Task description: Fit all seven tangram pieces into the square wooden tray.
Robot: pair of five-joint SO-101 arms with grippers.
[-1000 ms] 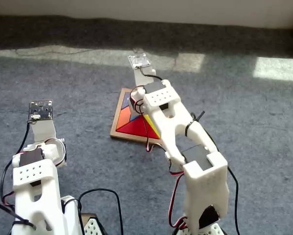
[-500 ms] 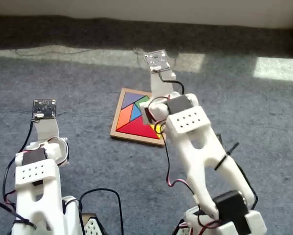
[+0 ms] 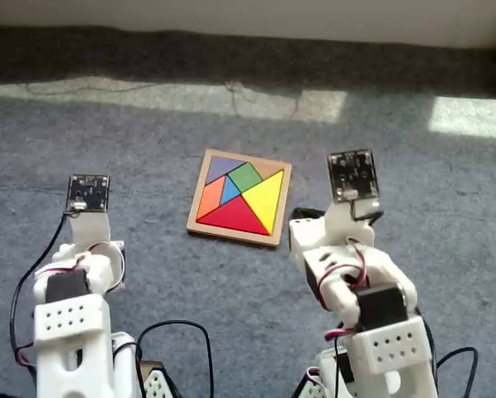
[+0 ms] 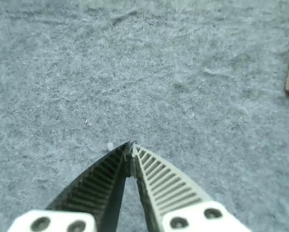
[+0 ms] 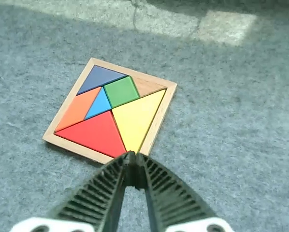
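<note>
High view, tray: The square wooden tray point(image 3: 231, 236) lies flat on the grey carpet point(image 3: 414, 182) at mid-scene, turned a little askew, with coloured tangram pieces point(image 3: 231, 217) set flush inside its rim.
High view, arms: The left arm point(image 3: 70, 307) stands near and left, well apart from the tray. The right arm point(image 3: 356, 282) stands near and right, just beside the tray's near right corner.
High view, open room: Bare carpet runs along all four tray edges, widest on the far right.
Left wrist view, pincer: The left pincer point(image 4: 131, 145) is closed on nothing, its ribbed tips meeting over bare carpet. A strip of the tray's wooden edge shows off to its right.
Right wrist view, pincer: The right pincer point(image 5: 131, 154) is closed tip to tip and empty, its tips in line with the tray's near edge.
Right wrist view, pieces: The red triangle point(image 5: 93, 135) fills the near side and the yellow triangle point(image 5: 137, 118) the right. The orange piece point(image 5: 78, 107) sits left, the light-blue triangle point(image 5: 101, 104) at centre, and the green square point(image 5: 120, 91) and dark-blue triangle point(image 5: 100, 77) on the far side. Whether the wood-coloured wedge point(image 5: 149, 86) at the far right corner is a piece or bare board cannot be told.
</note>
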